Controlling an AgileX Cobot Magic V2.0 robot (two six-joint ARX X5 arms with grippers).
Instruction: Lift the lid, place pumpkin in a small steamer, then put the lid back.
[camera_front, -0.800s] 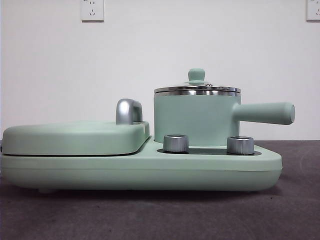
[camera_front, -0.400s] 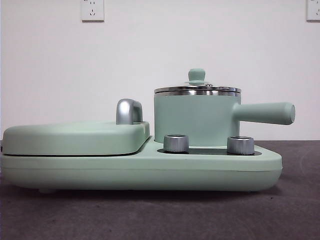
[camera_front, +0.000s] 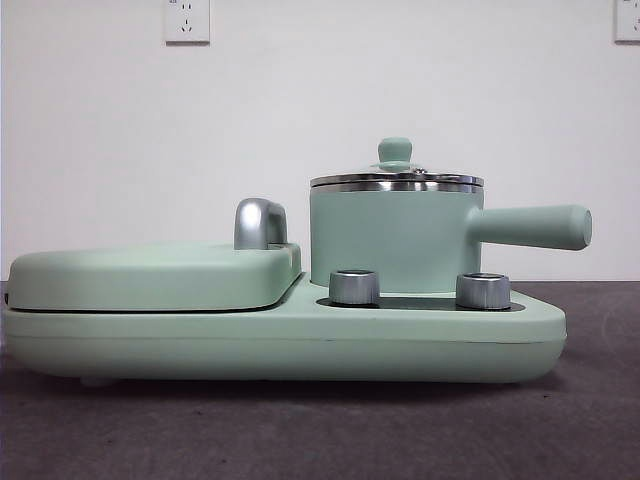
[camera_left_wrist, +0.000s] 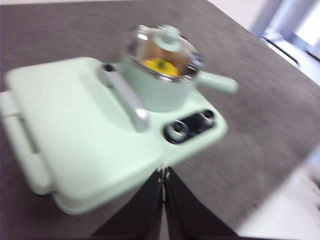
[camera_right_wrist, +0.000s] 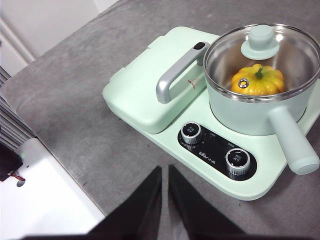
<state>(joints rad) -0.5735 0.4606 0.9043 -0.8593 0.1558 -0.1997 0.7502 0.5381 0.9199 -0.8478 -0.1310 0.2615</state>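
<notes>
The mint-green small steamer stands on the wide base, its long handle pointing right. The glass lid with its mint knob sits on the pot's rim. Through the lid the yellow-orange pumpkin with a green stem shows inside the steamer; it also shows in the blurred left wrist view under the lid. My left gripper is shut and empty, above the table just before the appliance. My right gripper is shut and empty, above the table before the base. Neither arm shows in the front view.
The wide mint-green base carries two steel knobs and a flat griddle cover with a chrome handle. A white surface lies beyond the table's edge. Dark grey tabletop surrounds the appliance.
The front view has shifted by a pixel or two; nothing on the table has moved.
</notes>
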